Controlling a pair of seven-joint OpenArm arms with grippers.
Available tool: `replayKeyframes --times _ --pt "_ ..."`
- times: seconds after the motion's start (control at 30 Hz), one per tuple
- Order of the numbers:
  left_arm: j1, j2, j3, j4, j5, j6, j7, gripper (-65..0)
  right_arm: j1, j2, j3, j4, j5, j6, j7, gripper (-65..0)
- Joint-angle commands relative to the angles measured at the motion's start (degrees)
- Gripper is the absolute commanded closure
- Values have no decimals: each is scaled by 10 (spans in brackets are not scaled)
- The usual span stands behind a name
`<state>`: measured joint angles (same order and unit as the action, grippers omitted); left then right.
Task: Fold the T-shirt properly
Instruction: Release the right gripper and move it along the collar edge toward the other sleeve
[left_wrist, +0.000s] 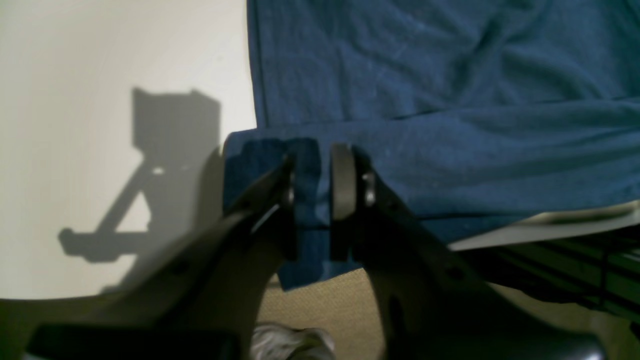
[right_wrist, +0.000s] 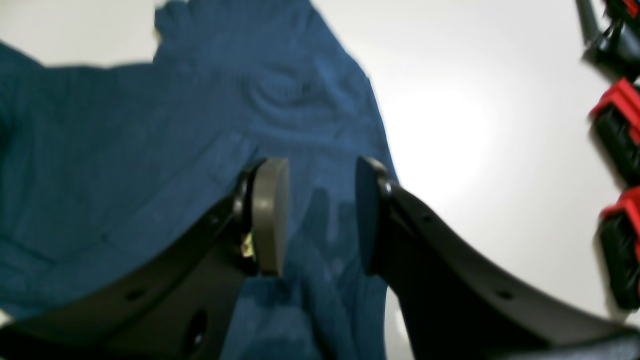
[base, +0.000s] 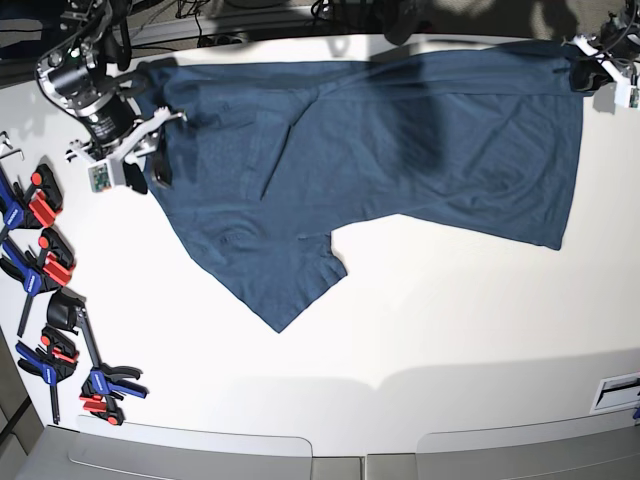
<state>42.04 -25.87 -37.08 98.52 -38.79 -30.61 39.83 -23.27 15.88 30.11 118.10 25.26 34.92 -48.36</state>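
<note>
Right pincer: the right gripper has its jaws standing apart with nothing between the pads; only cloth lies beneath the gap.
Left pincer: the left gripper has its jaws slightly parted, astride a corner of dark cloth; whether the pads press on it I cannot tell.
Shirt against pincers: the T-shirt lies under the right gripper at its shoulder end, while its hem corner sits in the left gripper at the table edge.
Shirt position: spread across the far half of the table, one sleeve pointing toward the near side.
Done: one lengthwise fold appears laid along the far edge.
Left: the near sleeve, the remaining side, and the crosswise folds, by my judgement.
Beside: clamps lie just off the shirt's shoulder end.
</note>
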Motion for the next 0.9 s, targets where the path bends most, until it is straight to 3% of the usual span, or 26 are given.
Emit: replayKeyframes --times 0.0,0.33,0.53,0.87 --pt "5 -8 -5 9 -9 -3 -12 -72 8 6 3 10 4 0 19 -211" --pt "5 -8 -5 9 -10 -3 -13 -72 43 7 3 9 0 0 24 -211" --pt "5 -8 -5 9 -10 -3 -14 -72 54 7 3 -10 -44 0 57 -211" --pt "5 -8 -5 9 -9 -3 -17 -72 131 42 3 -138 -43 0 77 -211"
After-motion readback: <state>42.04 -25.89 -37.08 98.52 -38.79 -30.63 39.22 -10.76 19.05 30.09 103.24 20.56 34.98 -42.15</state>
